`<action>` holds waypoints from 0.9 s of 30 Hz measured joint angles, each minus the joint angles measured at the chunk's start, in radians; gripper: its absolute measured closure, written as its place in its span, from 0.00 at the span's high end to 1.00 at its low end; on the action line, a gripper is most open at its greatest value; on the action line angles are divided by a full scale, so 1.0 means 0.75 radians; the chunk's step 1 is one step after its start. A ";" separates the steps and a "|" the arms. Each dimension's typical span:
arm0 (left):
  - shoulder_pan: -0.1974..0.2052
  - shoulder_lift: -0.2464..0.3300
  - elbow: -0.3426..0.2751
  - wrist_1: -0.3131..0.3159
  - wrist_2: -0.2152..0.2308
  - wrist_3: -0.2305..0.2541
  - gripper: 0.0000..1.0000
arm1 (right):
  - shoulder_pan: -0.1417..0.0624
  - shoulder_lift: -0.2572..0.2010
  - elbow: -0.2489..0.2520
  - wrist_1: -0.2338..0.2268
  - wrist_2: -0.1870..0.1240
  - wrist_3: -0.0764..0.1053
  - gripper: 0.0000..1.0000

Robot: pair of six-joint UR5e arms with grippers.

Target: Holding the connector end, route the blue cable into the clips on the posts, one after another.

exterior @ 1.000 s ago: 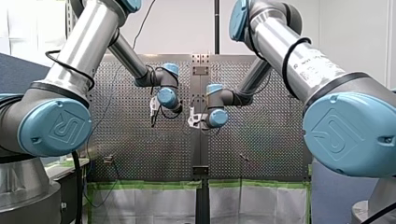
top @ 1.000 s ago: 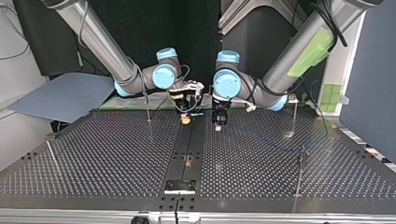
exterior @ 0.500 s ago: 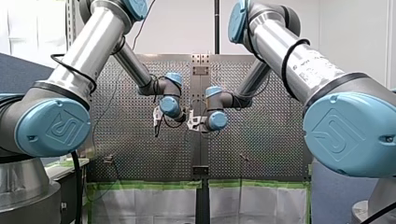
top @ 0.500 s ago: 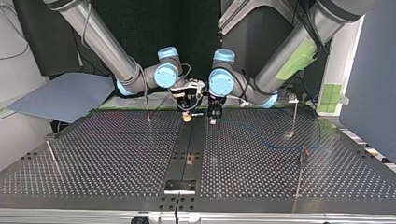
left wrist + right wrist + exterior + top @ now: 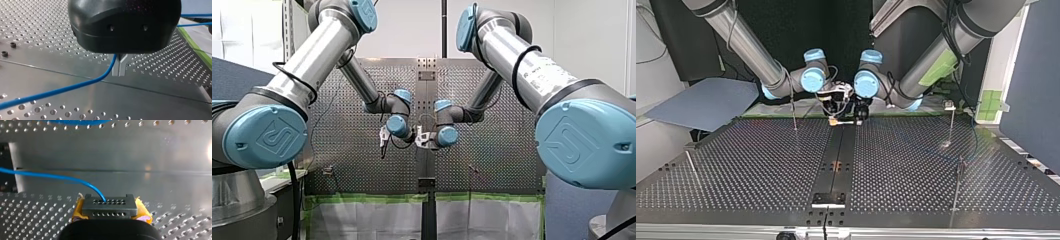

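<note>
Blue cable (image 5: 50, 177) ran from the connector (image 5: 109, 205) clamped in my right end effector (image 5: 110, 212) (yellow pads (image 5: 144, 210)); my left end effector (image 5: 120, 68) pinched it, closed tight over the tabletop (image 5: 150, 105).

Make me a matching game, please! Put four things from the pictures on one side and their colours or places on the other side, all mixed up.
Things:
1. cable
2. connector
3. pads
4. table

Descriptions:
A. yellow
B. wide and flat, lying under everything else
C. blue
D. grey, clamped in my right end effector

Pairs: 1-C, 2-D, 3-A, 4-B.
</note>
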 joint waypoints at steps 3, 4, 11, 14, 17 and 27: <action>-0.005 -0.001 0.000 0.004 0.001 -0.004 0.03 | -0.006 0.002 0.016 -0.013 0.000 -0.001 0.00; -0.005 -0.001 0.000 0.006 0.001 -0.006 0.03 | -0.007 0.002 0.020 -0.015 0.001 -0.001 0.00; -0.012 -0.022 0.000 0.017 0.005 -0.010 0.03 | -0.009 0.005 0.071 -0.060 0.002 0.003 0.00; -0.020 -0.046 0.000 0.021 0.008 0.000 0.03 | -0.009 0.007 0.098 -0.086 0.002 0.005 0.00; -0.032 -0.076 0.000 0.035 0.009 0.000 0.03 | -0.009 0.009 0.114 -0.096 0.003 0.005 0.00; -0.059 -0.170 0.000 0.122 0.004 -0.049 0.03 | -0.014 0.026 0.160 -0.117 0.022 -0.003 0.00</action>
